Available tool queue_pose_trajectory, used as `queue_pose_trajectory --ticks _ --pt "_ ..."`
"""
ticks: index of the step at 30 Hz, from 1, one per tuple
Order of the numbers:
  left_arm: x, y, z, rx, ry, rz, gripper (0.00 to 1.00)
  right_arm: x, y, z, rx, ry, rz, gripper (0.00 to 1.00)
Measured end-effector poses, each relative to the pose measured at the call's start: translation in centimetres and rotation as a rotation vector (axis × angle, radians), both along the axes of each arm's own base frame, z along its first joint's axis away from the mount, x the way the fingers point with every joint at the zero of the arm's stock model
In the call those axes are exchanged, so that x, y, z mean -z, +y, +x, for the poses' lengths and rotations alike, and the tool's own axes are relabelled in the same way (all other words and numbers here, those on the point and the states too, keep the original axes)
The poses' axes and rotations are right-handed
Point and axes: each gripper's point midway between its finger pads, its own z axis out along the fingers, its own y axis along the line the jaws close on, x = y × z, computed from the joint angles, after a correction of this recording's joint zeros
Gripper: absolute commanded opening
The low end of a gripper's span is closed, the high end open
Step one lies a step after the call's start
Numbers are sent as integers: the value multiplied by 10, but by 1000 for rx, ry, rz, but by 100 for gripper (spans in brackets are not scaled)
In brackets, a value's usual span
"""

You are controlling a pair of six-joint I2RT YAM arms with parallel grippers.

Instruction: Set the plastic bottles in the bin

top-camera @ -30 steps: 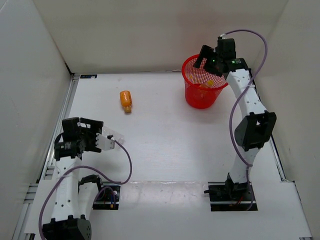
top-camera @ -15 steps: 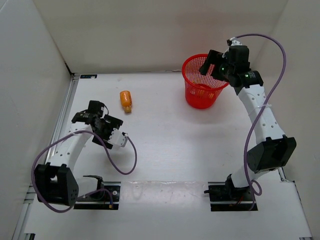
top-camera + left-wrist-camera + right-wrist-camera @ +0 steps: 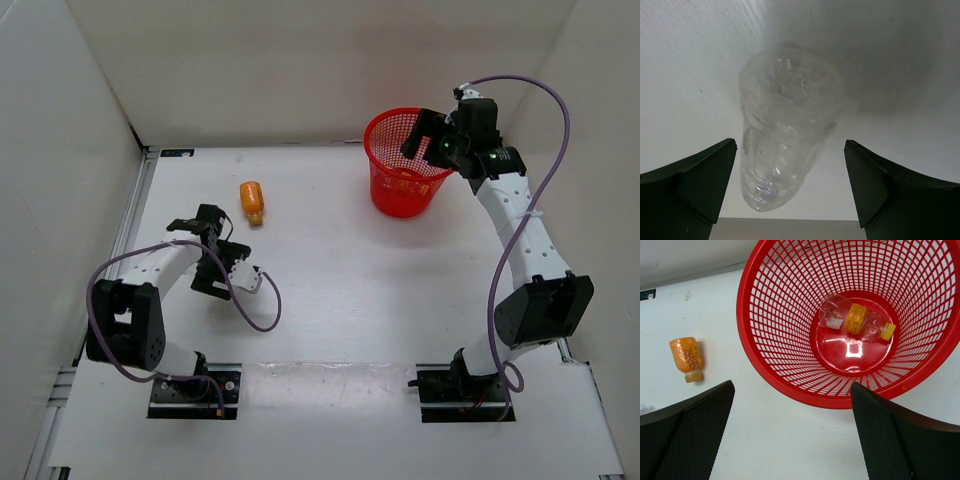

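The clear colourless bottle (image 3: 785,125) lies on the white table between my left gripper's (image 3: 790,200) open fingers, untouched. In the top view the left gripper (image 3: 228,272) points down over it and hides it. The orange bottle (image 3: 252,202) lies on its side at the back left and also shows in the right wrist view (image 3: 686,356). The red mesh bin (image 3: 400,195) stands at the back right. The yellow-capped bottle (image 3: 855,320) lies on the bin's (image 3: 790,390) floor. My right gripper (image 3: 425,135) hovers open and empty above the bin's near rim (image 3: 790,440).
White walls enclose the table on the left, back and right. A purple cable (image 3: 262,315) loops from the left arm over the table. The arm bases (image 3: 460,385) sit at the near edge.
My left arm has swung out from its base and come down over the clear bottle. My right arm has bent more at the elbow and shifted slightly right, its gripper still above the bin.
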Motion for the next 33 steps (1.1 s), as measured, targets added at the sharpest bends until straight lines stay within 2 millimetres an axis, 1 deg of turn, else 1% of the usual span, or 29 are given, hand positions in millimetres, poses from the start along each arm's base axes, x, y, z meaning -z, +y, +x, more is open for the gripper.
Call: queue_pose_trajectory --ticks 2,5,6,7,10,11,12,14,18,19,20,21,22,23,24,26,28,30,31,33 --pt "5 0 3 -21 3 4 97 -3 -1 -1 0 -9 1 100" --pt "6 0 8 -45 -12 6 80 -6 -1 -2 0 -15 1 100" --pt "6 -1 11 -49 -23 6 77 -7 -1 -3 -1 -18 2 100" --pt "6 -2 13 -52 -35 5 72 -7 -1 -4 -1 -20 2 100" --pt "8 -7 14 -60 -48 5 65 -6 -2 -8 -3 -23 5 100" --pt "8 -8 14 -63 -51 5 57 -6 -2 -10 -2 -25 5 100" --pt "8 -9 15 -70 -55 5 52 -5 -3 -11 -2 -23 5 100" --pt "8 -12 15 -86 -57 5 45 -4 -5 -11 -1 -25 9 100" --pt "4 -21 18 -148 -36 -7 41 -3 -15 -15 13 -21 16 100" --pt "-3 -26 21 -177 -17 -22 41 -3 -18 -16 20 -23 18 100" --pt "-13 -33 29 -208 -7 -42 41 -5 -23 -18 29 -27 19 100" --pt "-30 -42 44 -239 -23 -83 41 -8 -27 -20 39 -36 22 100" --pt "-51 -55 61 -273 -46 -142 41 -12 -31 -23 50 -45 27 100" --pt "-76 -66 80 -302 -84 -203 41 -16 -34 -27 61 -55 31 100" --pt "-102 -77 95 -324 -121 -264 41 -22 -39 -31 81 -70 34 100" --pt "-165 -100 125 -344 -231 -409 41 -29 -47 -43 121 -94 43 100" --pt "-227 -121 143 -344 -343 -552 43 -35 -57 -56 177 -118 48 100" --pt "-285 -149 151 -323 -434 -708 44 -36 -69 -70 244 -141 56 100" --pt "-308 -164 154 -305 -467 -777 44 -35 -74 -77 280 -150 59 100" --pt "-352 -201 162 -268 -501 -916 45 -27 -87 -93 357 -155 70 100"
